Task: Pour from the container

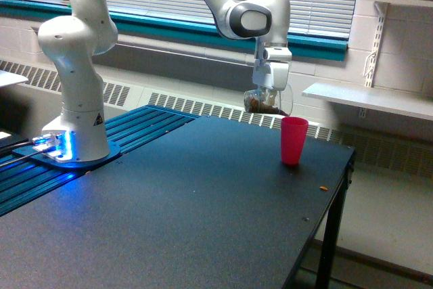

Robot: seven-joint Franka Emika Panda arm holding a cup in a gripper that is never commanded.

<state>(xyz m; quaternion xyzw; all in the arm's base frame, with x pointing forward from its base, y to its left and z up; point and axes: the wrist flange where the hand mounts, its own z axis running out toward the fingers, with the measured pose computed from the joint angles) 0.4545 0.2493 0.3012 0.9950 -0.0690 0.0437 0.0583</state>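
Pinching container between fingers, cup hanging below them, beside pink cup

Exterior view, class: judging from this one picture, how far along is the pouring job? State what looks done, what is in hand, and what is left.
Done: the gripper has the clear container lifted off the table, brown granules inside. In hand: it hangs tilted, just up and to the exterior view's left of the pink cup. Left: no stream shows; a speck lies near the table edge. What the cup holds cannot be seen.
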